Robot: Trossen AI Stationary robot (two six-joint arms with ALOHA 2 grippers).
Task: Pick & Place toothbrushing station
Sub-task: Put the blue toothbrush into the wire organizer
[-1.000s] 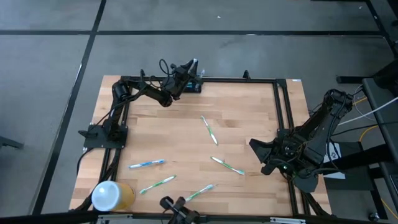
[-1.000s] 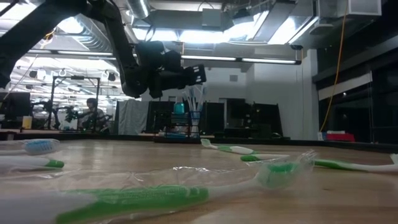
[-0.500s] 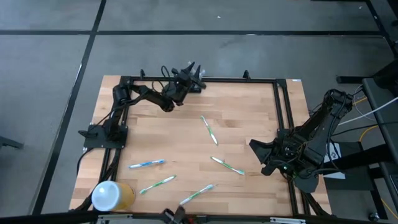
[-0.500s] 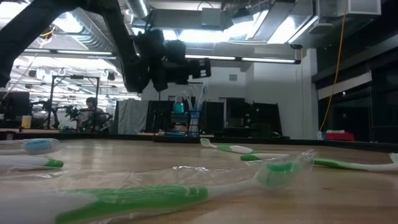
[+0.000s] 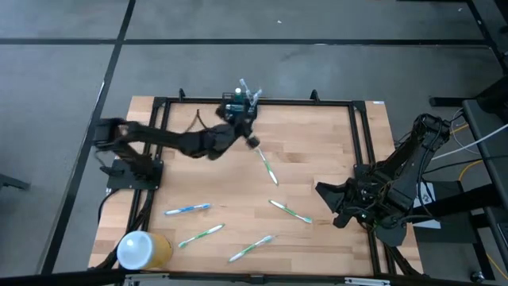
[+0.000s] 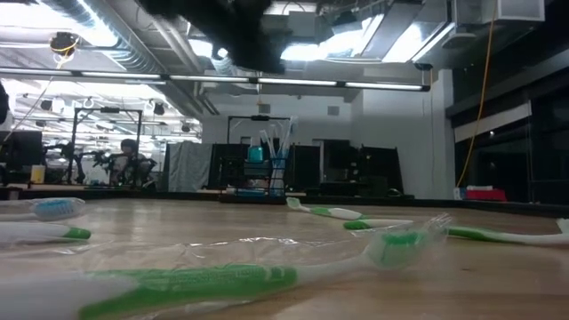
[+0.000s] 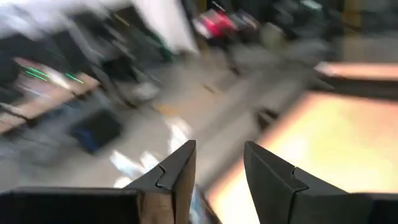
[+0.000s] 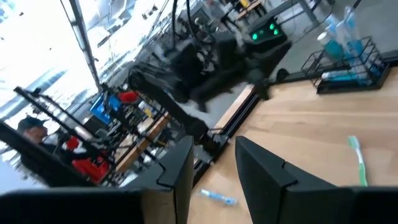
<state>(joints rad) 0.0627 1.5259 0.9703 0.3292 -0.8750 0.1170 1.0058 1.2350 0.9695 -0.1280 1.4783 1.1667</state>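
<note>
Station: toothbrushing station (image 5: 240, 103), a small black slotted rack, stands at the far edge of the wooden table (image 5: 317, 151), near the middle of that edge; upright brushes and a blue item sit in it. In the low view (image 6: 267, 169) it shows far off against the room; in the right wrist view (image 8: 345, 62) it sits on the wood by the frame rail.
Left gripper: (image 5: 252, 141) reaches over the far middle of the table, just beside the station on its table-side; in the left wrist view (image 7: 219, 177) its two dark fingers stand apart with an empty gap, nothing between them.
Right gripper: (image 5: 327, 191) waits high by the right edge of the table; in the right wrist view (image 8: 211, 171) its fingers are parted and hold nothing.
Toothbrushes, loose: one green-and-white (image 5: 267, 165) lies near the table's middle, near the left gripper; one green (image 5: 290, 211) lies close to the right gripper; one blue (image 5: 187, 210) toward the left side; two green (image 5: 201, 235) (image 5: 251, 248) near the front edge.
Cylinder: white-and-yellow cylinder (image 5: 141, 249) stands at the front left corner.
Frame: black metal rail (image 5: 361, 143) runs round the table's edge.
Background: a person (image 6: 133, 160) sits far back in the room, seen in the low view.
</note>
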